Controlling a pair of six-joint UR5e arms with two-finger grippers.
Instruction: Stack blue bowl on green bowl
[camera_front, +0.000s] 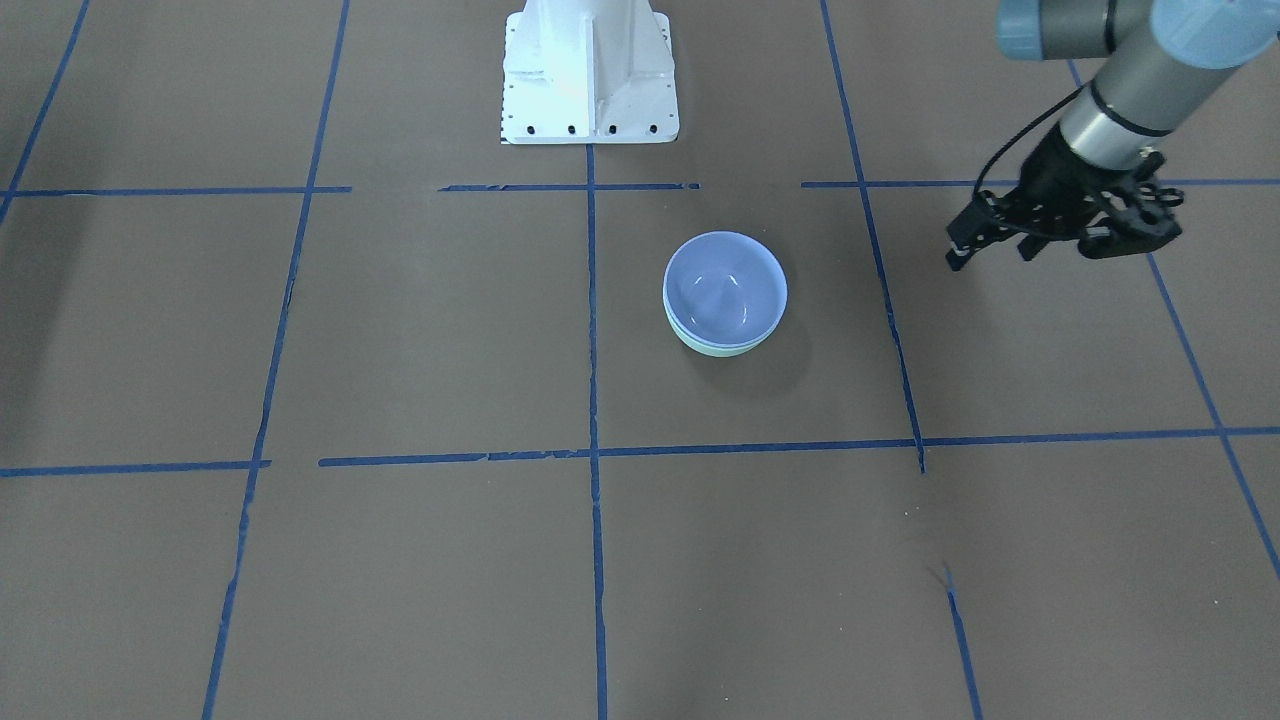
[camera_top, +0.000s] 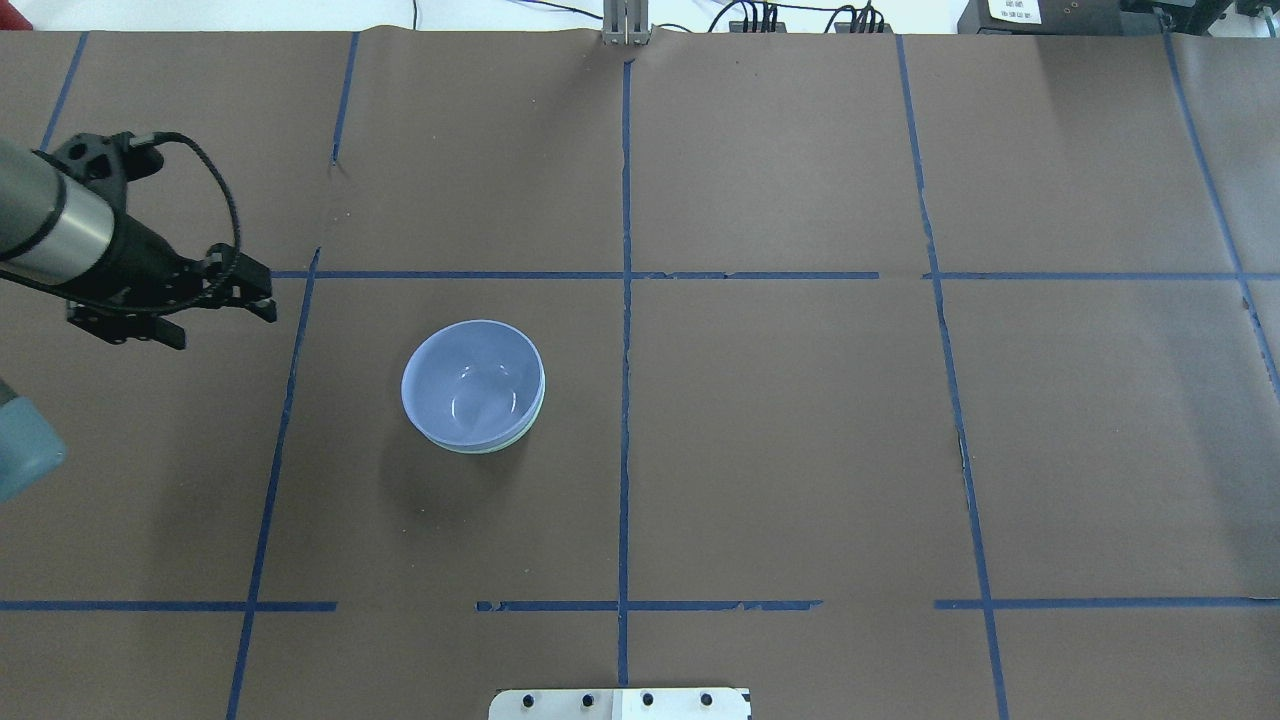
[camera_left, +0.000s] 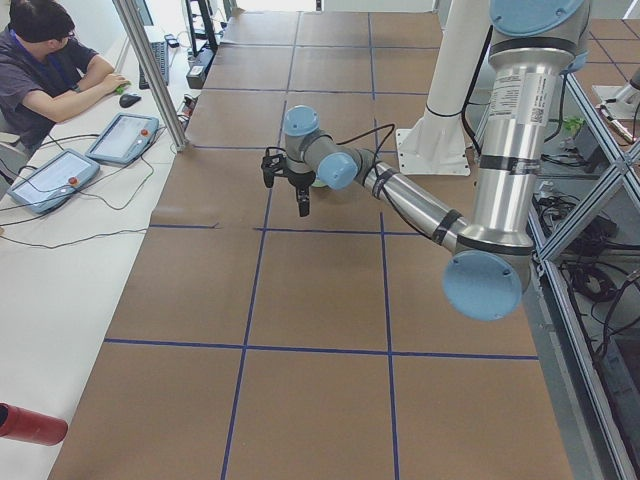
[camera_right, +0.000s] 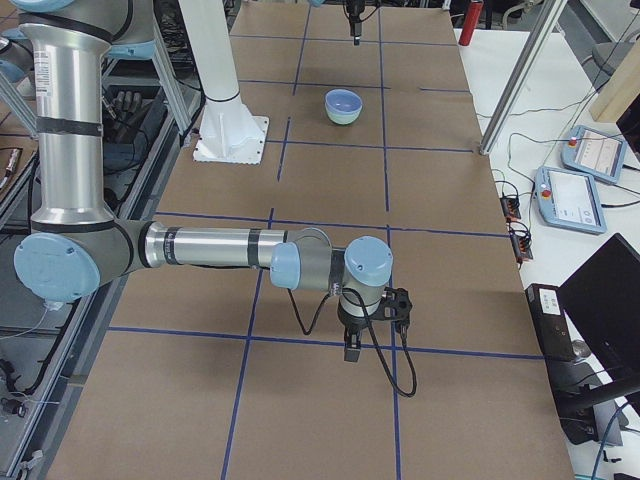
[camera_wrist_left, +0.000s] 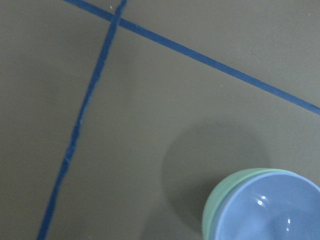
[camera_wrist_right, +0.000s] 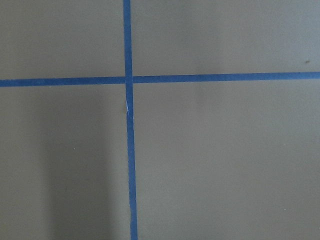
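Spanning the worktop (camera_top: 800, 450), the scene looks finished. The blue bowl (camera_top: 470, 385) sits nested in the green bowl (camera_wrist_left: 208, 215), toward nine o'clock of centre seen from overhead. The left tool (camera_top: 225, 326) hangs spread and empty at ten o'clock of the bowls, probably because nothing needs gripping. The right tool (camera_right: 352, 350) is spread, too.

Brown table (camera_top: 800, 450), blue tape grid (camera_top: 624, 450).
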